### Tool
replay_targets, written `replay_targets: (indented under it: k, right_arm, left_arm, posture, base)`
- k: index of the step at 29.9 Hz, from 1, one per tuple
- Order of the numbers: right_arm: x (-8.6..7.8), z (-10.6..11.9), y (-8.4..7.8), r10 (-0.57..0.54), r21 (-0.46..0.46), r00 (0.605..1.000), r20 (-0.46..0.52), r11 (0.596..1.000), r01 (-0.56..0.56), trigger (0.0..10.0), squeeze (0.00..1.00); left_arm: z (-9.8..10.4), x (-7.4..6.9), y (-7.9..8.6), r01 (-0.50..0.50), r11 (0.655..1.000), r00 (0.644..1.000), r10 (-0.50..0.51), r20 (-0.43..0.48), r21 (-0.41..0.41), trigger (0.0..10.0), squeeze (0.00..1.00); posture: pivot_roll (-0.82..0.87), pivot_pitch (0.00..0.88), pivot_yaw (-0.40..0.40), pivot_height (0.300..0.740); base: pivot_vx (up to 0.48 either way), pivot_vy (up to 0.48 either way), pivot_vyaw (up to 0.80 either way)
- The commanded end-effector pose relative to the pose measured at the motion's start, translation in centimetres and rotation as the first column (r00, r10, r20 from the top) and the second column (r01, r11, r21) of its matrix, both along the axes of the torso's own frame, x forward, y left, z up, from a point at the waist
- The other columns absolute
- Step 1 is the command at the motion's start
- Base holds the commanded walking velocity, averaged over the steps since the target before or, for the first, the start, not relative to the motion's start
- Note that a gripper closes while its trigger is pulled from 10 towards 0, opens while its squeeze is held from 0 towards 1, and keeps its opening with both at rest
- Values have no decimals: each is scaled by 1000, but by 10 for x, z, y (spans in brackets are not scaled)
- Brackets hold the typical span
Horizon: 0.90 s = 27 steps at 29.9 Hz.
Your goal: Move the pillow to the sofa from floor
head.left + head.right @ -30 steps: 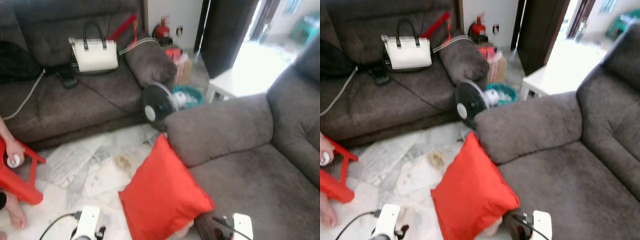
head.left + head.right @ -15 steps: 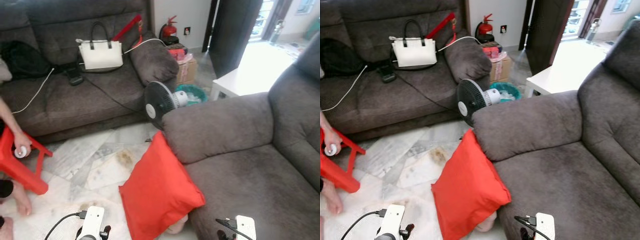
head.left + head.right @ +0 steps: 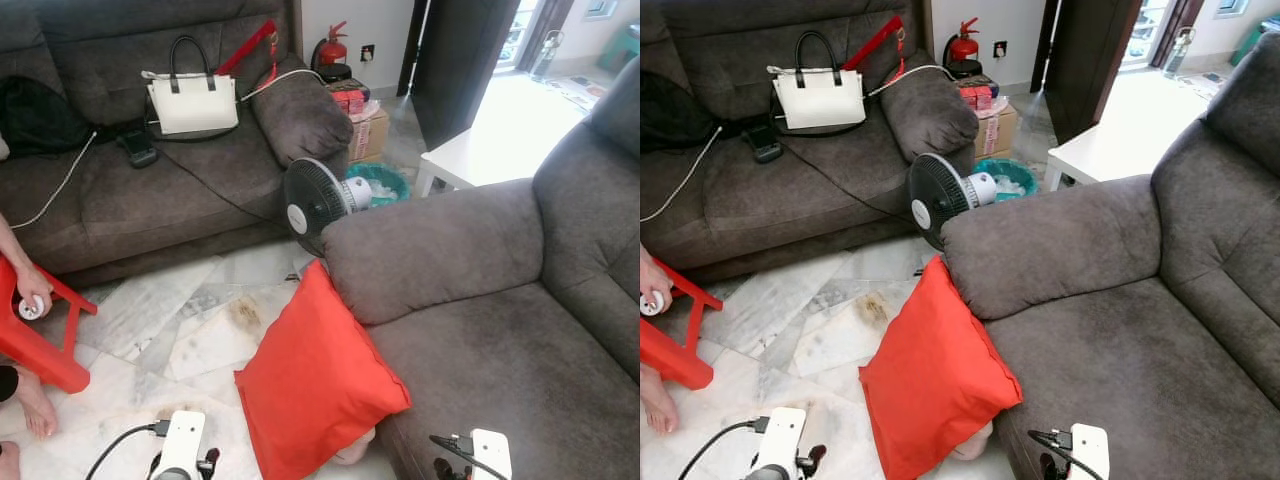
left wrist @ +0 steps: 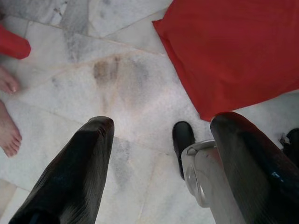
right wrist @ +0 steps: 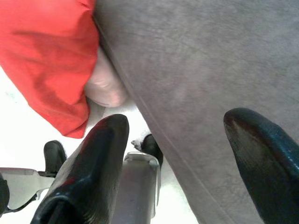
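Your head views show a grey sofa (image 3: 500,330) filling the right half of the frame, its seat bare. A second grey sofa (image 3: 150,180) runs across the upper left, carrying a white handbag (image 3: 192,102). Between them lies pale marble floor (image 3: 150,310).

The red pillow (image 3: 320,380) sits at lower centre on the floor, propped against the front of the right-hand sofa, its long axis tilted from upper right to lower left, top corner just under the armrest. A black fan (image 3: 315,205) stands just above it.

Your left end effector (image 4: 159,154) hangs with its fingers wide apart, holding nothing; the pillow lies ahead of it and toward the sofa. Your right end effector (image 5: 177,154) is equally spread and empty, over the sofa's front edge, and looks the nearer.

Its wrist view adds a pale rounded object (image 5: 105,84) tucked under the pillow. At the left edge, a person's hand (image 3: 30,295) rests on a red stool (image 3: 40,340).
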State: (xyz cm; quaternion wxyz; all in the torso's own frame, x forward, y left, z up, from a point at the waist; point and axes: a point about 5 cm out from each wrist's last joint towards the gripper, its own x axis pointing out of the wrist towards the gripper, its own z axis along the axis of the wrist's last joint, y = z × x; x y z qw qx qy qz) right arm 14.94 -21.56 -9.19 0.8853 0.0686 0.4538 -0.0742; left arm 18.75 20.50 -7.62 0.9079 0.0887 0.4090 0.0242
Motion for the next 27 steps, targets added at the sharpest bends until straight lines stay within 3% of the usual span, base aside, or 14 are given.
replay_targets:
  k: [1, 5, 24, 27]
  right_arm:
    - [-1, -1, 4, 5, 11, 1000, -9, 1000, -5, 10000, 0]
    - [-1, -1, 4, 5, 11, 1000, -9, 1000, -5, 10000, 0]
    - [-1, -1, 4, 8, 14, 1000, -9, 1000, -8, 10000, 0]
    - [-1, -1, 4, 8, 14, 1000, -8, 1000, -8, 10000, 0]
  left_arm:
    - [-2, -5, 5, -17, 1000, 1000, 17, -17, 3, 10000, 0]
    - [-2, -5, 5, -17, 1000, 1000, 17, -16, 4, 10000, 0]
    - [-2, -5, 5, -20, 1000, 1000, 20, -16, 1, 10000, 0]
    - [-2, -5, 5, -22, 1000, 1000, 22, -15, 0, 10000, 0]
  posture:
    - [135, 41, -11, 740]
    - [135, 41, -11, 740]
    - [135, 41, -12, 740]
    - [134, 41, -12, 740]
  base:
    - [0, 480, 0]
    - [0, 301, 0]
    - [0, 0, 0]
    - [0, 480, 0]
